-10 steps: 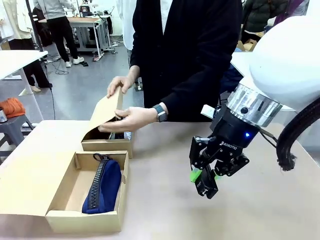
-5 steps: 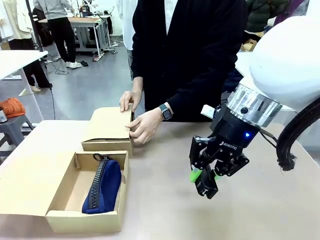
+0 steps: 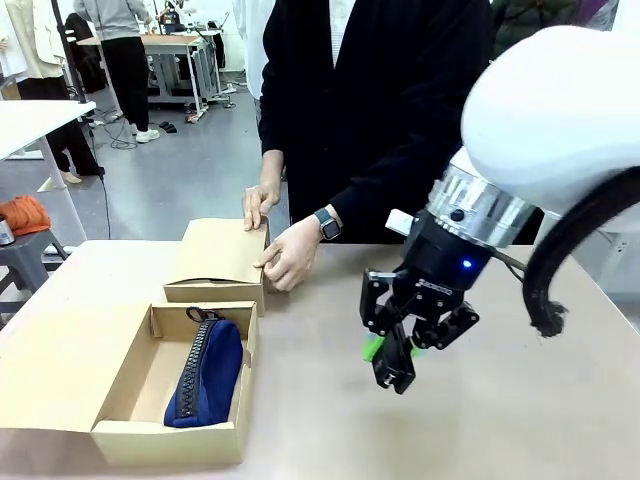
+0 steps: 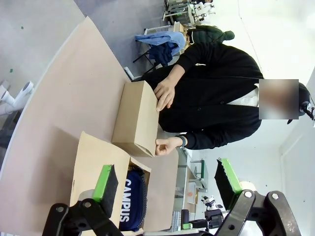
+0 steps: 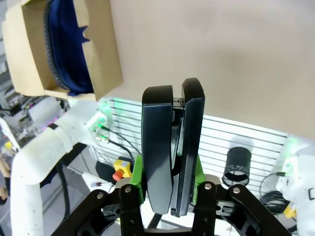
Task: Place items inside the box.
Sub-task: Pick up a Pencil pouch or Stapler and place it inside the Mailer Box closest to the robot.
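Note:
My right gripper (image 3: 390, 350) hangs above the table to the right of the boxes, shut on a black stapler (image 3: 397, 373). In the right wrist view the stapler (image 5: 157, 128) stands upright between the green pads of the right gripper (image 5: 168, 183). An open cardboard box (image 3: 130, 400) sits at the front left with a navy blue zip pouch (image 3: 208, 372) inside; the box (image 5: 106, 54) and pouch (image 5: 69, 49) also show at that view's top left. My left gripper (image 4: 166, 179) is open and holds nothing, looking across the table towards the person.
A second cardboard box (image 3: 218, 262) stands closed just behind the open one, with the person's two hands (image 3: 290, 252) on its right edge. The bare table (image 3: 500, 420) stretches to the right and front of my right gripper.
The person lowered the far box's lid and now holds it shut. My right gripper moved a little to the left with the stapler.

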Tool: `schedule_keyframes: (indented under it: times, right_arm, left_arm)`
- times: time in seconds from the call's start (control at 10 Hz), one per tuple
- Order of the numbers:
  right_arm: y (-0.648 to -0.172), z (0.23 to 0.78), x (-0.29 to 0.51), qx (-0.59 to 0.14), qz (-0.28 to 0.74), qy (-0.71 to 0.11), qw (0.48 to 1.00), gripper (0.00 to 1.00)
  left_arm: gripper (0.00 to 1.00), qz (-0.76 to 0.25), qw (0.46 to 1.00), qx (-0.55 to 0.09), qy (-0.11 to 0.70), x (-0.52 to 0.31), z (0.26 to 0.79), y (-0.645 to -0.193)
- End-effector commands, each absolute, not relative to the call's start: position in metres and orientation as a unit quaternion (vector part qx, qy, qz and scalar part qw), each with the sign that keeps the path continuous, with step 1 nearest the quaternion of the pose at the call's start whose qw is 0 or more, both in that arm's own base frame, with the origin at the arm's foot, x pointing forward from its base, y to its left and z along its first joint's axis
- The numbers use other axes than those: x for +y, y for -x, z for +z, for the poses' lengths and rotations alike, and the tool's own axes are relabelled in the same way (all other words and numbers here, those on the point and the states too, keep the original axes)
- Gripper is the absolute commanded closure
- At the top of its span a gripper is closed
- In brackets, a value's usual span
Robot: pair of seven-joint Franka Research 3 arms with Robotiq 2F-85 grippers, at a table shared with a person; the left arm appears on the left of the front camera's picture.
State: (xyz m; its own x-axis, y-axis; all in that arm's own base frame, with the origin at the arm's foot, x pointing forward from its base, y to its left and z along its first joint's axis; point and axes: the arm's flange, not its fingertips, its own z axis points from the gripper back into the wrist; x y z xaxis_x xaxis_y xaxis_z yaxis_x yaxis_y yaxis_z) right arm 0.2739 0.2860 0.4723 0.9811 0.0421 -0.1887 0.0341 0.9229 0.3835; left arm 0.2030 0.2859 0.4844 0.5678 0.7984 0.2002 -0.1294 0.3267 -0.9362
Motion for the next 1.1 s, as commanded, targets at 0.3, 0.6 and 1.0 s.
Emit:
schedule_keyframes:
  times: [0.3,0.6,1.0]
  right_arm:
    - [-0.282,0.479,0.301,0.088,-0.020,-0.163,0.983,0.58]
    - [-0.293,0.483,0.344,0.070,-0.039,-0.178,0.981,0.58]
    - [-0.319,0.495,0.502,0.002,-0.006,-0.243,0.970,0.58]
  left_arm:
    - [0.00,0.307,0.733,-0.352,0.494,0.286,0.484,-0.204]
    - [0.00,0.307,0.733,-0.352,0.494,0.286,0.484,-0.204]
    - [0.00,0.307,0.733,-0.352,0.494,0.286,0.484,-0.204]
